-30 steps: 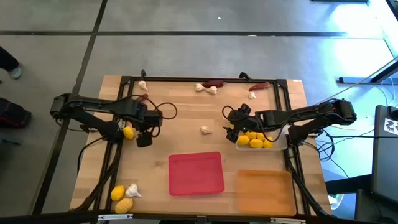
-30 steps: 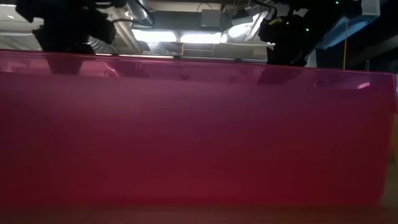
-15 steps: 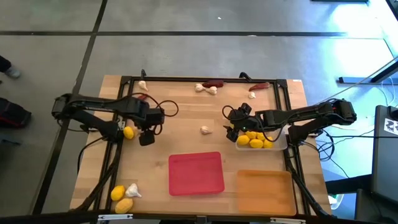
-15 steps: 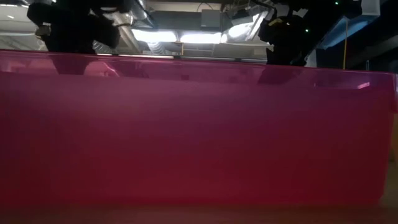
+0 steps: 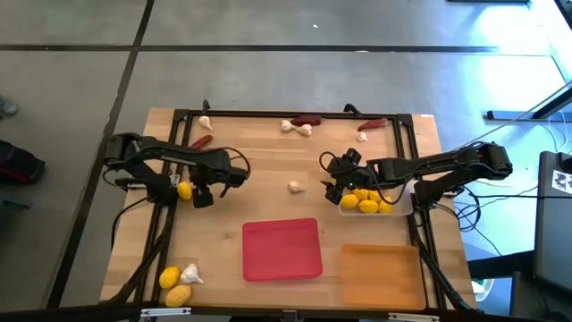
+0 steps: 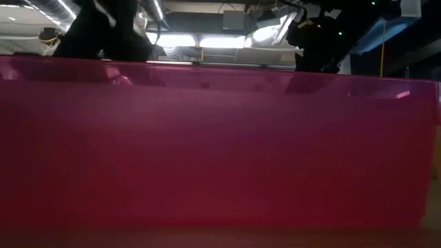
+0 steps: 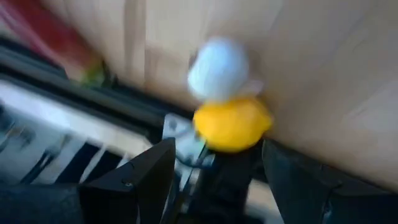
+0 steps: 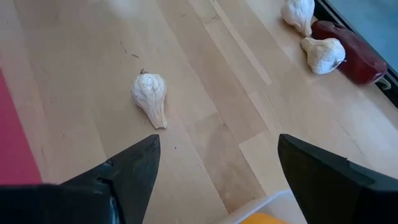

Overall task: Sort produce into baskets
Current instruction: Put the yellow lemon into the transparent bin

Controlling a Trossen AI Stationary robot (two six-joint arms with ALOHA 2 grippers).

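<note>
I'm hovering my left gripper partly open and empty just beside a lemon — lining up a grab, I'd guess; my right gripper, also open and empty, is waiting at the clear tray holding lemons.

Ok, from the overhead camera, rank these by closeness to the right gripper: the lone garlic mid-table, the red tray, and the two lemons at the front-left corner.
Measured from the right gripper:
1. Lone garlic, just beside it, mid-table.
2. Red tray, front centre.
3. Two lemons, front-left corner, farthest.
</note>
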